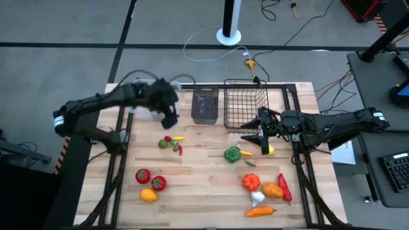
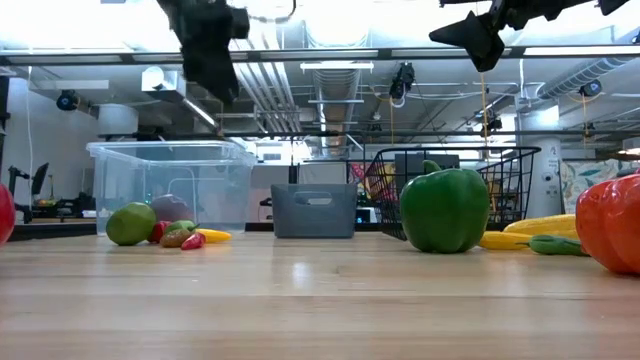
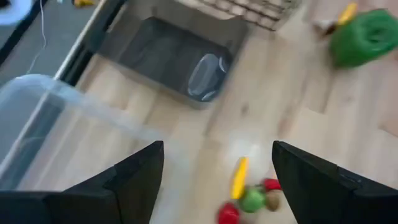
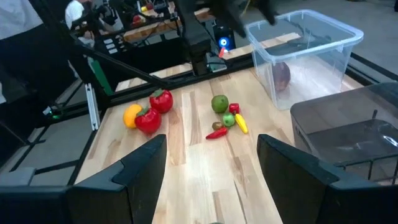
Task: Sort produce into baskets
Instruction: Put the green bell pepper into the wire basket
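Reaching in from the table's left edge, the left arm bends at the elbow and holds the left gripper (image 1: 170, 119) raised above the wood, fingers (image 3: 127, 180) spread apart w/ nothing between them. Just beside it sits the clear tub (image 4: 308, 46), one dark reddish item (image 4: 282, 76) inside; the dark bin (image 1: 205, 106) is next along, and a small cluster of produce (image 1: 171, 143) w/ a lime, a yellow piece and red bits lies just below the pincer on the table (image 1: 204, 185).

Opposite, the right arm stretches nearly straight from the right edge, the right gripper (image 1: 263, 133) high off the wood, jaws wide and empty, hanging at the front edge of the wire basket (image 1: 244, 105). A green pepper (image 1: 232, 153) rests near it, a yellow item (image 1: 271, 149) just beside it. Two red tomatoes (image 1: 151, 179) and an orange fruit (image 1: 148, 195) lie close together toward the front left; more produce incl. the white garlic (image 1: 257, 198) sits front right.
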Tool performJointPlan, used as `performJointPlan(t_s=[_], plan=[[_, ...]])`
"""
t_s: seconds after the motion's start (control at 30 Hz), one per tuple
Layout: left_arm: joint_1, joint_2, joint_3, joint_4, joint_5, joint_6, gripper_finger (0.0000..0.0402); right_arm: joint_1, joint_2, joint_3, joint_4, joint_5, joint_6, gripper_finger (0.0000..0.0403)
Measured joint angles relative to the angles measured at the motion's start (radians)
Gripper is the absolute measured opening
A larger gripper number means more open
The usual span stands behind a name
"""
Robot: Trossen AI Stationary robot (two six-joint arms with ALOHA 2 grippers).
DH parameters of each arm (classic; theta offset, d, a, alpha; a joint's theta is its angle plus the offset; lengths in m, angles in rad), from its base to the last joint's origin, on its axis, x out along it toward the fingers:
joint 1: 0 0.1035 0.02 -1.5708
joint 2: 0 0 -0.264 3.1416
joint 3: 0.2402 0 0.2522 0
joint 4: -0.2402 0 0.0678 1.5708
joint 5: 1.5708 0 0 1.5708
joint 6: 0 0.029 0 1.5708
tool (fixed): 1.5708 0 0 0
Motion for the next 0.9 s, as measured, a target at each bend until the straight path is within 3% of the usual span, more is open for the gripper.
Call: performJointPlan(t_s=[0.2, 0.43, 0.63, 0.9], plan=[[-0.290, -0.054, -0.062, 0.029, -0.260, -0.185, 0.0279, 0.000, 0.017, 0.000, 0.004, 0.000, 0.000, 0.0242], [-0.522, -0.045, -0.070, 0.030, -0.394, -0.393, 0.0279, 0.000, 0.057, 0.088, -0.082, 0.000, -0.016, 0.0242], [-0.659, -0.022, -0.104, 0.035, -0.573, -0.550, 0.0279, 0.002, 0.150, 0.186, -0.216, 0.000, -0.027, 0.0242], [-0.720, -0.022, -0.185, 0.057, -0.597, -0.679, 0.0279, 0.049, 0.325, 0.371, -0.461, 0.008, -0.013, 0.0242]])
